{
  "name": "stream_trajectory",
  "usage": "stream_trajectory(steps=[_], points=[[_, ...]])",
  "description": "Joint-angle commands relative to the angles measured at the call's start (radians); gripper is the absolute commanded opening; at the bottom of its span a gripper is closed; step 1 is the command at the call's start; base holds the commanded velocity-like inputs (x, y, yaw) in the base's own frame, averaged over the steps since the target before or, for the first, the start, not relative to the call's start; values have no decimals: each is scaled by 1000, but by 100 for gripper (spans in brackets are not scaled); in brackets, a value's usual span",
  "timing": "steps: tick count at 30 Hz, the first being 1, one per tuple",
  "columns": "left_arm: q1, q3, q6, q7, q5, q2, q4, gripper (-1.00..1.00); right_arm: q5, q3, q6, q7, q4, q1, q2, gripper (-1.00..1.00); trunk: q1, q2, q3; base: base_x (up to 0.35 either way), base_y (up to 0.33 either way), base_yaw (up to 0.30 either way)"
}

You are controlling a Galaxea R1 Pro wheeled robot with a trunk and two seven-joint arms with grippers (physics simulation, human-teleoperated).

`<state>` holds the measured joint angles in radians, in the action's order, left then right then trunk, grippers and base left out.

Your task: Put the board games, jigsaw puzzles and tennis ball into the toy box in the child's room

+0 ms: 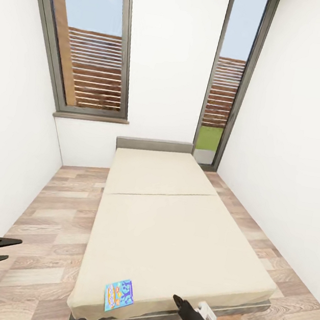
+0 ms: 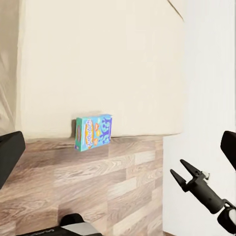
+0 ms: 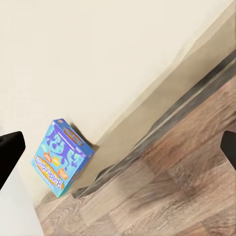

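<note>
The small blue printed board game box point(image 1: 119, 294) lies flat near the foot edge of the beige-mattressed bed point(image 1: 169, 234). Both the left gripper point(image 1: 7, 250) and right gripper point(image 1: 177, 301) hang empty, jaws seemingly parted. The right should descend squarely over the box's short sides.

blue game box point(image 1: 119, 294) lettering reads 'Balderdash'

Bright, even daylight throughout, admitted through the two tall windows point(image 1: 93, 41) at upper left and upper centre. Shadows are faint; a soft dark band is seen under the bed point(image 1: 169, 229) edge. No glare noted. Verticals are splayed by wide-angle distortion toward the head-view edges. Wrist-view floor planks point(image 3: 187, 196) are rendered slightly soft.
</note>
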<state>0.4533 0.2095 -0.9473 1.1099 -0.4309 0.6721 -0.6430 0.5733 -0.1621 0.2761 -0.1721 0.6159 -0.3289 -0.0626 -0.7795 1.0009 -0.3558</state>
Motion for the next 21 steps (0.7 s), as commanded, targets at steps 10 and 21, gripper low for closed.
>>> stream_trajectory(steps=[10, 21], points=[[1, 2, -5, 8, 1, 0, 0, 100, 15, -5, 10, -9, 4, -4, -16, 100, -39, 71, -33, 0, 0, 0], [1, 2, -4, 11, -1, 0, 0, 100, 204, -3, 216, -10, 1, -4, -39, 100, -81, 148, -67, 0, 0, 0]])
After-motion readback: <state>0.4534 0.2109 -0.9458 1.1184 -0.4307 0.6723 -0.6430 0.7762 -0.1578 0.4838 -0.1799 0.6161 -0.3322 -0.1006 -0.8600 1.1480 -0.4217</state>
